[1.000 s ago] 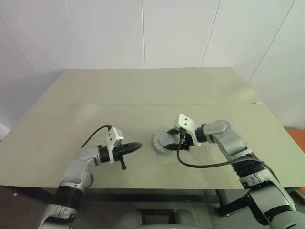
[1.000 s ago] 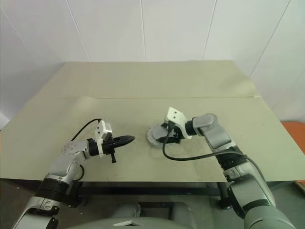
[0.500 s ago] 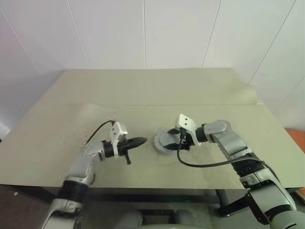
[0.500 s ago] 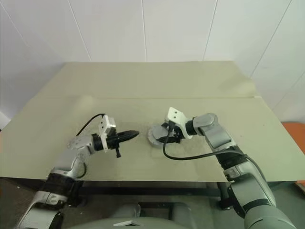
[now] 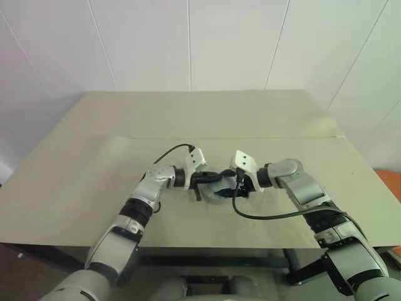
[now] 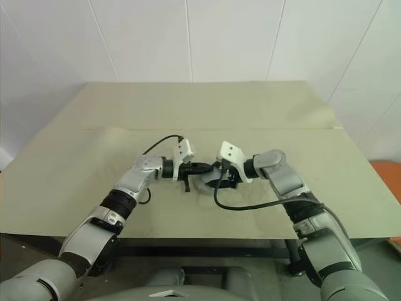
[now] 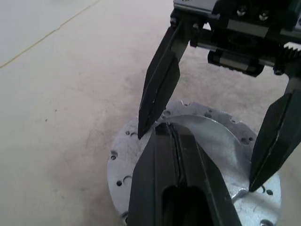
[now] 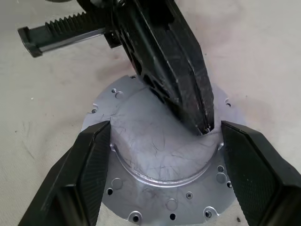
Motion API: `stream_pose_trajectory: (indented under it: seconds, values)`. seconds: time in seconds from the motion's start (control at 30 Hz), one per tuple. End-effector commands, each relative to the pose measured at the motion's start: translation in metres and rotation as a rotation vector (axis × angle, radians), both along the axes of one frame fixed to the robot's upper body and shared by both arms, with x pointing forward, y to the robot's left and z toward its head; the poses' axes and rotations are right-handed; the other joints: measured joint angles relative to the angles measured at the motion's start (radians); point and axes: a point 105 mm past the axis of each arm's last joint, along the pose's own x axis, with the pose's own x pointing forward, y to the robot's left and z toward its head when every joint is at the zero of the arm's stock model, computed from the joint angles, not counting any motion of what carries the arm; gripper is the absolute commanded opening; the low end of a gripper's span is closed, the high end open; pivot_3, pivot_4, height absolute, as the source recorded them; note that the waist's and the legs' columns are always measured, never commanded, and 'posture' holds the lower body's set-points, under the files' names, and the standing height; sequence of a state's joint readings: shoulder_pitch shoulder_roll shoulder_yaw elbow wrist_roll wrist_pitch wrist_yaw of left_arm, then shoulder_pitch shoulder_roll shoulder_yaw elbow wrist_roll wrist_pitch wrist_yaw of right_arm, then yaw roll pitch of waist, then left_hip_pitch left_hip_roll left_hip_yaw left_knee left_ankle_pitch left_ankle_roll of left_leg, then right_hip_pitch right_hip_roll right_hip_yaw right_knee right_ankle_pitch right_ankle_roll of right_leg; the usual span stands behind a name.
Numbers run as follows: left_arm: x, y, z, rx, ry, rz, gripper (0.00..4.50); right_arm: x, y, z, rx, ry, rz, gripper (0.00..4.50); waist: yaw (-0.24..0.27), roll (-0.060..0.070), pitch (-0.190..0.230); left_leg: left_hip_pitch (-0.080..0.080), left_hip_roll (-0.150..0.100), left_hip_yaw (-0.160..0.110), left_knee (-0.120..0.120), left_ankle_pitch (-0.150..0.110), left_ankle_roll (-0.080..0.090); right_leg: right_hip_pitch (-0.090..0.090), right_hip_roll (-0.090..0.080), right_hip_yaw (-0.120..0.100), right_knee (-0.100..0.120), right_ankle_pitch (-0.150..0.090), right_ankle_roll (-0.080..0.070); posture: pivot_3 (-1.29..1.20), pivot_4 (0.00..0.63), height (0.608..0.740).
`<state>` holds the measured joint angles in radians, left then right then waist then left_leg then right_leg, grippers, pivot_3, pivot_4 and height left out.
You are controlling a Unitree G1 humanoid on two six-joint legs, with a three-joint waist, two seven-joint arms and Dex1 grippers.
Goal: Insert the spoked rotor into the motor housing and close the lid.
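1. Lid (image 8: 160,157): silvery round metal disc with a raised, scratched middle and a flat flange dotted with small holes. Lies flat on the table (image 5: 188,113), near the front edge and about midway across, between the two arms.
2. Right gripper (image 8: 164,129): reaches in from the right and points down at a slant. Black fingers (image 8: 89,169) spread wide, one on each side of the raised middle and snug against its rim, tips down on the flange. Grasps the raised middle across its full width.
3. Left gripper (image 5: 213,177): reaches in from the left and is nearly level, only slightly nose-down. Fingers clenched tight together into a single black wedge with nothing between them. Tip sits on top of the raised middle, close to its edge and just beside one of the right fingers.
4. Both grippers nose to nose over the same disc, with white camera blocks on the wrists almost meeting above it.
5. Black cable (image 5: 263,216) loops from the right wrist down onto the table and back to the forearm.
6. Pale seam (image 5: 125,138) runs across the table behind the arms; white panelled wall (image 5: 188,44) stands beyond.
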<state>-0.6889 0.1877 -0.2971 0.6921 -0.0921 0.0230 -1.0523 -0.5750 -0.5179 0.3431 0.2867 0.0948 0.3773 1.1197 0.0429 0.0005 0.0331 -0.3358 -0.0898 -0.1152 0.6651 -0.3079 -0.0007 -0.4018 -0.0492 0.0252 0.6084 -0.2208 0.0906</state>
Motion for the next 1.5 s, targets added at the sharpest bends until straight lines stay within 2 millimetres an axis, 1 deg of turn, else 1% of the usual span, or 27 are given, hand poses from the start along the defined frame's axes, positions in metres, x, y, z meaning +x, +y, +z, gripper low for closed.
stream_pose_trajectory:
  seconds: [0.03, 0.23, 0.3, 0.37, 0.43, 0.63, 0.7, 0.8, 0.9, 0.97, 1.07, 1.13, 1.17, 1.27, 1.37, 1.4, 1.5]
  values:
    - [-0.008, 0.007, -0.025, 0.128, 0.022, -0.041, 0.00, -0.004, -0.026, -0.032, -0.135, 0.068, -0.096, 3.19, 0.000, 0.000, -0.001, 0.002, 0.000, 0.000, 0.000, 0.000, 0.000, 0.002, 0.000, 0.000, 0.000, 0.000, 0.000, 0.00, 0.000, 0.740]
    - [-0.019, 0.009, -0.035, 0.154, 0.094, -0.079, 0.00, -0.003, -0.026, -0.030, -0.126, 0.057, -0.103, 3.19, -0.004, 0.001, -0.001, 0.014, 0.001, -0.001, -0.004, -0.002, -0.001, 0.013, 0.000, -0.001, -0.010, -0.002, -0.002, 0.00, 0.000, 0.740]
    - [-0.023, 0.009, -0.038, 0.167, 0.115, -0.092, 0.00, 0.000, -0.024, -0.025, -0.094, 0.053, -0.112, 3.19, -0.004, 0.000, -0.001, 0.014, 0.001, -0.001, -0.004, -0.003, -0.001, 0.014, 0.000, -0.001, -0.011, -0.002, -0.002, 0.00, 0.000, 0.740]
    - [-0.025, 0.010, -0.039, 0.176, 0.130, -0.099, 0.00, 0.002, -0.021, -0.018, -0.053, 0.051, -0.125, 3.94, -0.003, 0.000, -0.001, 0.014, 0.001, -0.001, -0.004, -0.003, -0.001, 0.014, 0.000, -0.001, -0.011, -0.002, -0.002, 0.00, 0.000, 0.740]
    - [-0.025, 0.011, -0.039, 0.179, 0.133, -0.098, 0.00, 0.002, -0.020, -0.014, -0.026, 0.056, -0.117, 4.49, -0.002, 0.000, -0.001, 0.014, 0.001, -0.001, -0.004, -0.003, -0.001, 0.014, -0.001, -0.001, -0.011, -0.002, -0.001, 0.00, 0.000, 0.740]
    - [-0.026, 0.011, -0.038, 0.178, 0.155, -0.106, 0.00, 0.004, -0.013, 0.006, 0.084, 0.050, -0.113, 4.49, -0.003, 0.000, -0.001, 0.013, 0.001, -0.001, -0.004, -0.002, 0.001, 0.013, -0.001, -0.001, -0.011, -0.002, -0.001, 0.00, 0.000, 0.740]
    - [-0.028, 0.011, -0.038, 0.177, 0.170, -0.111, 0.00, 0.003, -0.010, 0.016, 0.135, 0.052, -0.106, 4.49, -0.003, 0.000, -0.001, 0.012, 0.001, -0.001, -0.004, -0.002, 0.001, 0.013, -0.001, -0.001, -0.011, -0.002, -0.001, 0.00, 0.000, 0.740]
    - [-0.029, 0.011, -0.039, 0.178, 0.181, -0.113, 0.00, 0.003, -0.005, 0.039, 0.266, 0.065, -0.095, 4.49, -0.003, 0.000, -0.001, 0.008, 0.001, -0.001, -0.004, -0.002, 0.001, 0.012, -0.001, -0.001, -0.011, -0.002, 0.000, 0.00, 0.000, 0.740]
    - [-0.030, 0.012, -0.040, 0.181, 0.191, -0.115, 0.00, 0.003, -0.009, 0.059, 0.377, 0.084, -0.098, 4.49, -0.002, 0.000, -0.001, 0.000, 0.001, -0.001, -0.004, -0.001, 0.002, 0.004, -0.001, -0.001, -0.011, 0.000, 0.002, 0.00, 0.000, 0.740]
    - [-0.032, 0.013, -0.040, 0.184, 0.204, -0.121, 0.00, 0.003, -0.017, 0.065, 0.406, 0.103, -0.119, 4.49, -0.001, 0.000, -0.001, -0.002, 0.001, -0.002, -0.004, -0.001, 0.002, 0.002, -0.001, -0.001, -0.011, 0.001, 0.002, 0.00, 0.000, 0.740]
    - [-0.033, 0.014, -0.041, 0.191, 0.214, -0.125, 0.00, 0.006, -0.032, 0.066, 0.388, 0.106, -0.190, 4.49, -0.001, 0.000, -0.001, -0.003, 0.000, -0.002, -0.004, -0.002, 0.003, 0.001, -0.002, -0.001, -0.012, 0.003, -0.002, 0.00, 0.000, 0.740]
    - [-0.033, 0.015, -0.041, 0.195, 0.214, -0.125, 0.00, 0.002, -0.040, 0.062, 0.356, 0.127, -0.220, 4.49, -0.001, 0.000, -0.001, -0.004, 0.000, -0.001, -0.004, -0.002, 0.003, 0.001, -0.002, -0.001, -0.012, 0.003, -0.002, 0.00, 0.000, 0.740]
    - [-0.033, 0.015, -0.041, 0.196, 0.215, -0.125, 0.00, 0.001, -0.042, 0.061, 0.346, 0.134, -0.229, 4.49, -0.002, 0.000, -0.001, -0.004, 0.000, -0.001, -0.005, -0.002, 0.003, 0.001, -0.002, -0.001, -0.012, 0.000, 0.002, 0.00, 0.000, 0.740]
    - [-0.034, 0.016, -0.042, 0.208, 0.212, -0.130, 0.00, -0.002, -0.056, 0.050, 0.289, 0.185, -0.310, 4.49, -0.002, 0.000, -0.001, -0.003, 0.001, -0.001, -0.005, -0.002, 0.003, 0.001, -0.002, -0.001, -0.013, 0.000, 0.002, 0.00, 0.000, 0.740]
    - [-0.034, 0.018, -0.045, 0.230, 0.210, -0.139, 0.00, -0.002, -0.068, 0.032, 0.237, 0.329, -0.448, 4.49, -0.002, 0.000, -0.001, -0.004, 0.001, -0.001, -0.005, -0.002, 0.003, 0.001, -0.002, -0.001, -0.013, 0.000, 0.002, 0.00, 0.000, 0.740]
    - [-0.035, 0.019, -0.045, 0.232, 0.211, -0.141, 0.00, -0.003, -0.068, 0.029, 0.246, 0.376, -0.477, 4.49, -0.002, 0.000, -0.001, -0.003, 0.001, -0.001, -0.005, -0.002, 0.003, 0.001, -0.002, -0.001, -0.013, 0.000, 0.002, 0.00, 0.000, 0.740]
    - [-0.036, 0.018, -0.045, 0.230, 0.216, -0.145, 0.00, -0.018, -0.059, 0.027, 0.272, 0.482, -0.451, 4.49, -0.002, 0.000, -0.001, -0.003, 0.001, -0.001, -0.005, -0.002, 0.003, 0.001, -0.002, -0.001, -0.012, 0.000, 0.002, 0.00, 0.000, 0.740]
